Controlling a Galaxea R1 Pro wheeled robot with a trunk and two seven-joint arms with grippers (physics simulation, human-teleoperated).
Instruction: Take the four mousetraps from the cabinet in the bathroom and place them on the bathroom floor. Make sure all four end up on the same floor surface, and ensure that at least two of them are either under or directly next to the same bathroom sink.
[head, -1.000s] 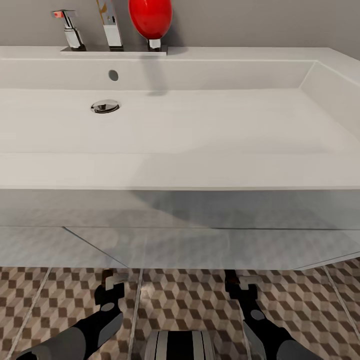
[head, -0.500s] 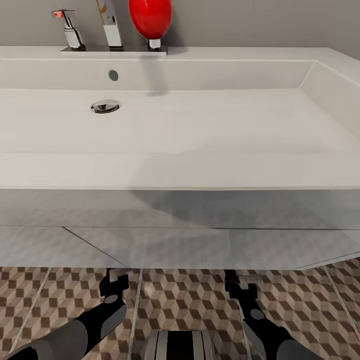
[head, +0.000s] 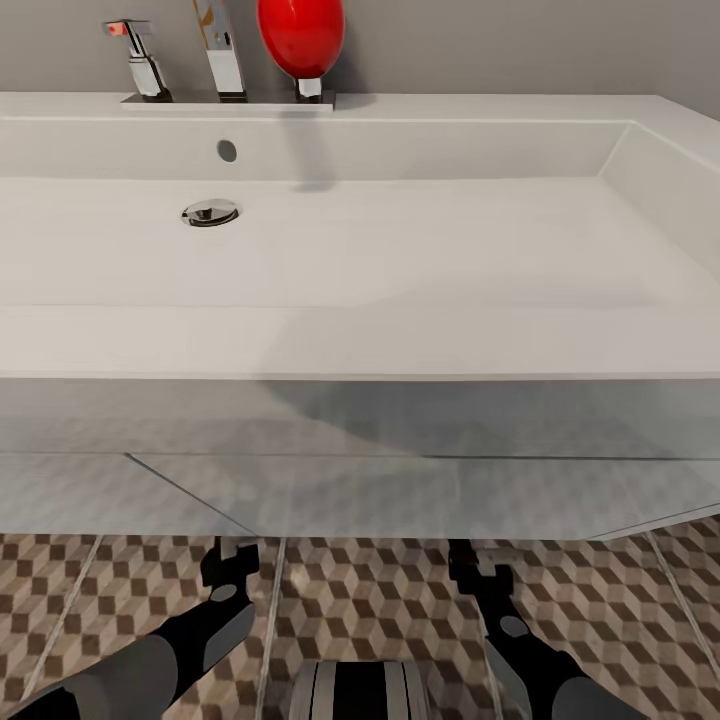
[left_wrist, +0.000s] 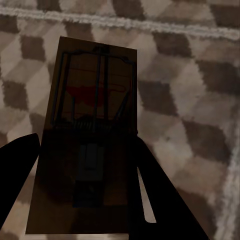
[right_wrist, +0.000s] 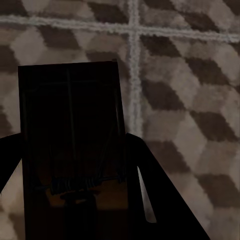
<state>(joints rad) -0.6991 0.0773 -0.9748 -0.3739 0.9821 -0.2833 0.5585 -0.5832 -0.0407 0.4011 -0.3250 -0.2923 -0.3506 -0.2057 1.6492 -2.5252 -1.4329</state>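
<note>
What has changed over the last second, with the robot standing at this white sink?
Very little. The left hand has slid slightly forward, its tip going under the front edge of the sink. Its mousetrap sits between its fingers, above the patterned floor. The right hand, also with a mousetrap between its fingers, has hardly moved. Sink, faucet and red ball are unchanged.

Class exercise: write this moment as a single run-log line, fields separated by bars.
left tool: shut on mousetrap | right tool: shut on second mousetrap | both over bathroom floor | sink directly ahead
</note>
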